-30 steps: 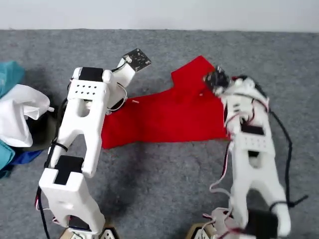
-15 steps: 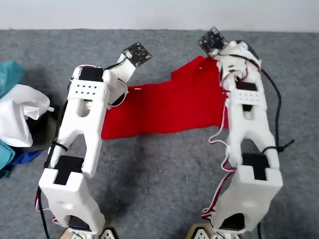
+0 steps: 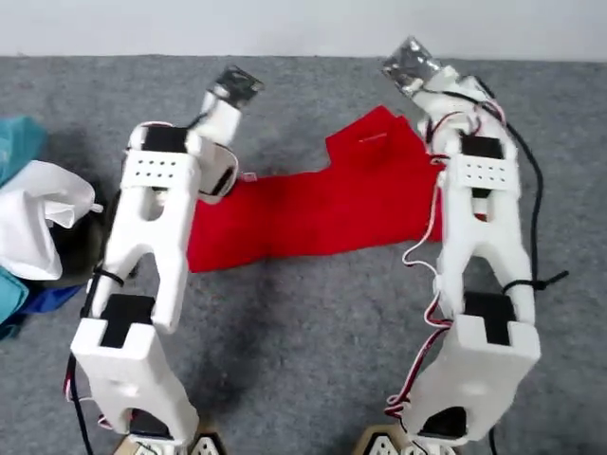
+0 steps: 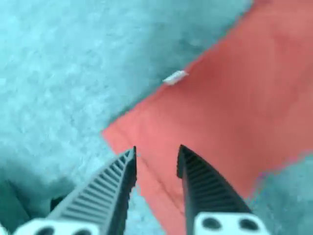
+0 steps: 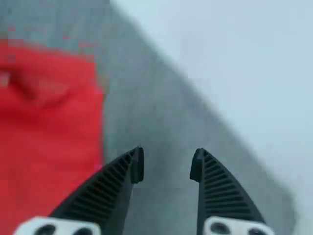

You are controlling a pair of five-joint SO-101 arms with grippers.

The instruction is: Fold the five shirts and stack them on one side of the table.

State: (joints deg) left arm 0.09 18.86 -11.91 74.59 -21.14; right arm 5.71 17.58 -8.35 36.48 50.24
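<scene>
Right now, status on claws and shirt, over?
Left claw open at red shirt corner. Right claw open over table beside it. Shirt spread between arms. Other shirts heaped far left.

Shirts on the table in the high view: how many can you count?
5, as far as colours tell: a red shirt spread flat between the arms, and teal, white, dark and blue pieces heaped at the left edge; more may be hidden.

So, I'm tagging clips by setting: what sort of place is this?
Probably a robot lab bench: left arm and right arm at a grey carpeted table, a red shirt laid out, clothes heaped aside.
</scene>
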